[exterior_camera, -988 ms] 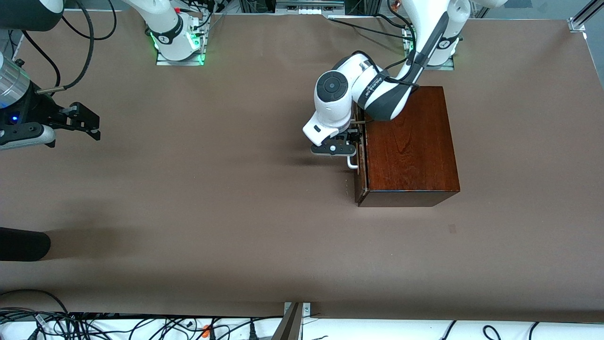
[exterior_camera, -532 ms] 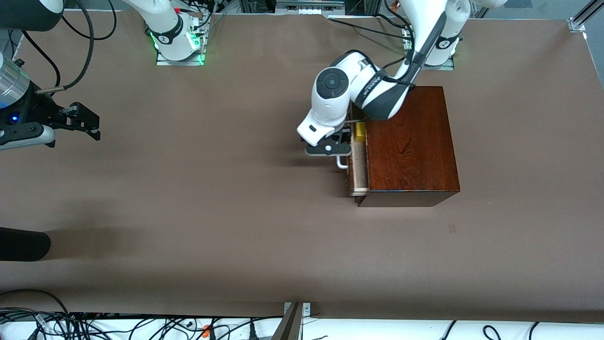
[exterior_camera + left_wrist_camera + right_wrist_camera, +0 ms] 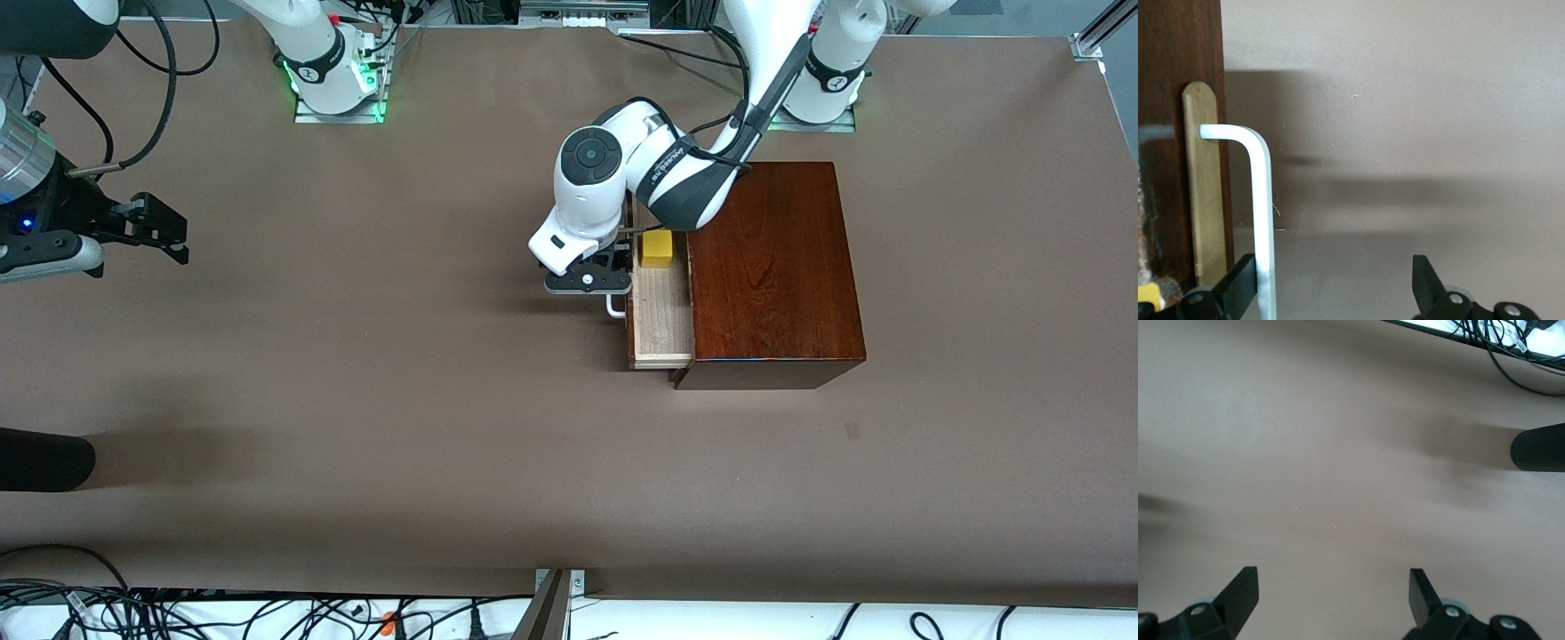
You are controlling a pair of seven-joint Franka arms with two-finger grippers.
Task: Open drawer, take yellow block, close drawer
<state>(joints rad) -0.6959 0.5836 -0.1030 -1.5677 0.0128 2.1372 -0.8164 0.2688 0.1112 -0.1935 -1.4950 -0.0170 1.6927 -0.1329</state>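
Observation:
The dark wooden box (image 3: 773, 267) stands near the left arm's base. Its drawer (image 3: 662, 316) is pulled partly out toward the right arm's end and shows its pale inside. The yellow block (image 3: 658, 248) sits in the drawer at the end farther from the front camera. My left gripper (image 3: 594, 281) is open at the white handle (image 3: 615, 308). In the left wrist view the handle (image 3: 1262, 200) lies against one finger (image 3: 1238, 287), in front of the dark drawer front (image 3: 1178, 60). My right gripper (image 3: 164, 233) waits open and empty over the table (image 3: 1331, 595).
A black rounded object (image 3: 44, 458) lies at the right arm's end of the table, nearer to the front camera; it also shows in the right wrist view (image 3: 1538, 450). Cables (image 3: 178, 613) run along the table's front edge.
The drawer has slid out toward the right arm's end, with my left gripper moving along at the handle. The yellow block and the pale drawer floor have come into view. The right arm has not moved.

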